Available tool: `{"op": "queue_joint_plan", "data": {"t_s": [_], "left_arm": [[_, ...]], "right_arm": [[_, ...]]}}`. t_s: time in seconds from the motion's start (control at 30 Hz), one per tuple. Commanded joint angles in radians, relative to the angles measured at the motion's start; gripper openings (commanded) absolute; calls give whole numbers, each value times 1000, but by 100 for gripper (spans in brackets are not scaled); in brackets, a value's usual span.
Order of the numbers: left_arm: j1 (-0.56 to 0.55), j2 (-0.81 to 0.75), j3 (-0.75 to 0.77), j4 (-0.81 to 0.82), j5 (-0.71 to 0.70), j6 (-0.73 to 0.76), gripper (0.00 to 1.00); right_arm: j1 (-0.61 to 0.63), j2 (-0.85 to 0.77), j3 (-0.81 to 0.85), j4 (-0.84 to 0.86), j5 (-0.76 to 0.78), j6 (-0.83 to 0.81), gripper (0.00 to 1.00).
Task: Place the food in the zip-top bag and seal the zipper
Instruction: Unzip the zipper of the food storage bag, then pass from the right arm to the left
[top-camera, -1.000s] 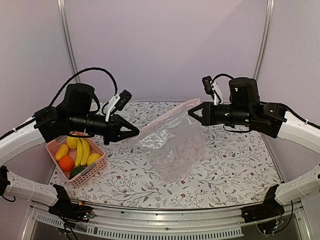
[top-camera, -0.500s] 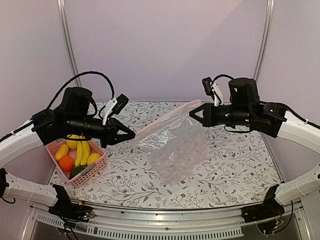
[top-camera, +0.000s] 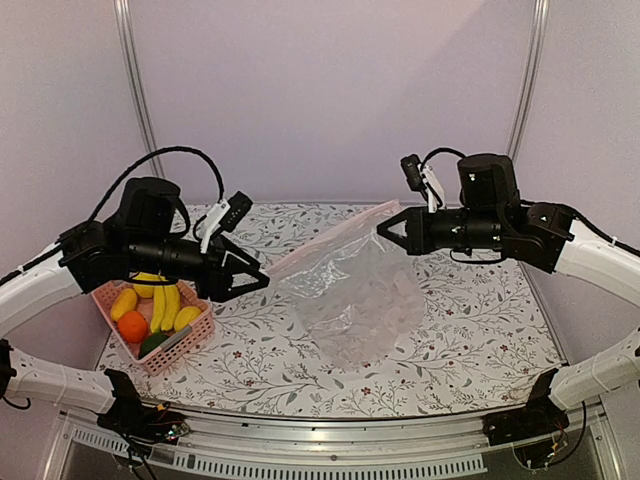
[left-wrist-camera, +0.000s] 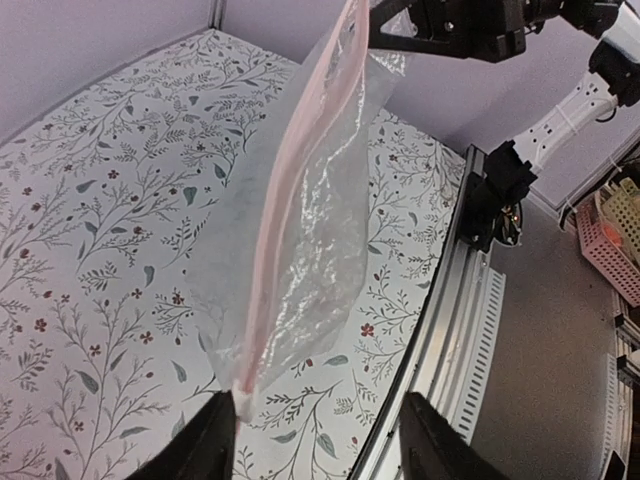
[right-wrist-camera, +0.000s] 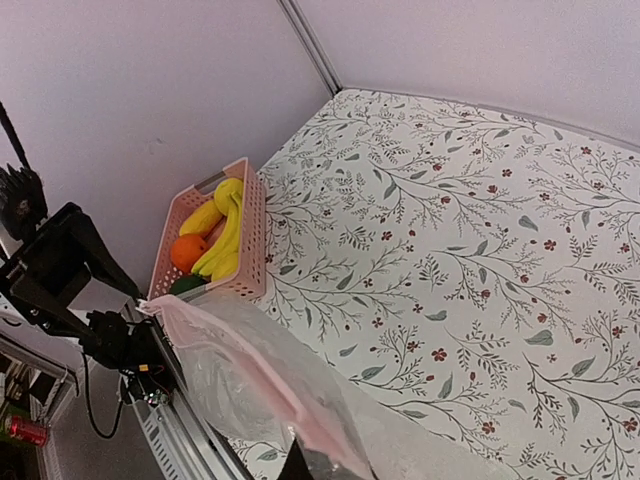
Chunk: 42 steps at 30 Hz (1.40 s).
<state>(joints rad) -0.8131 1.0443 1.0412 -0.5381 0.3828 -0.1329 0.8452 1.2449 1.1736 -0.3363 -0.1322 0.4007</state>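
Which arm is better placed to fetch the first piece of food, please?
Probably left: the left gripper is open, next to the pink basket of food; the right gripper is shut on the zip-top bag, holding it up.

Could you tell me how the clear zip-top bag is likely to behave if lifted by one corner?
Probably floppy: the zip-top bag sags in crinkled folds below its raised mouth edge. Likely very light, as it looks empty and thin. With the left gripper open, it may swing and drape from the right gripper alone.
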Motion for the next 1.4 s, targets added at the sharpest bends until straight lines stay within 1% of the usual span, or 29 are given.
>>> {"op": "queue_joint_plan", "data": {"t_s": [0.0,0.03,0.1,0.17,0.23,0.4,0.53,0.6,0.63,0.8,0.93,1.03,1.13,1.23,1.37], "left_arm": [[14,-2,47,-7,0,-70,73],[14,5,70,0,-3,-89,79],[14,22,111,18,-8,-121,87],[14,46,137,41,-2,-145,89],[14,70,154,58,12,-149,89],[14,122,174,62,-11,-109,84],[13,154,185,78,56,-99,78],[12,165,181,85,73,-93,68],[12,172,183,83,76,-89,65],[12,204,183,86,78,-81,55],[12,216,178,100,93,-81,54],[12,226,175,103,107,-78,52],[11,234,170,115,139,-82,52],[9,243,165,118,138,-80,51],[5,260,163,107,136,-72,47]], "right_arm": [[-4,25,74,-10,-158,-75,0],[4,35,92,-29,-179,-89,0],[16,60,125,-65,-210,-120,0],[24,88,148,-89,-239,-143,0],[27,108,161,-97,-271,-150,0],[31,133,174,-105,-324,-151,0],[34,136,173,-112,-336,-151,0],[36,137,173,-110,-351,-149,0],[38,137,173,-112,-354,-148,0],[40,148,172,-111,-371,-146,0],[40,152,170,-110,-374,-145,0],[41,153,170,-110,-376,-144,0],[41,153,170,-110,-376,-145,0],[41,154,169,-110,-378,-144,0],[41,153,170,-107,-380,-144,0]]}}
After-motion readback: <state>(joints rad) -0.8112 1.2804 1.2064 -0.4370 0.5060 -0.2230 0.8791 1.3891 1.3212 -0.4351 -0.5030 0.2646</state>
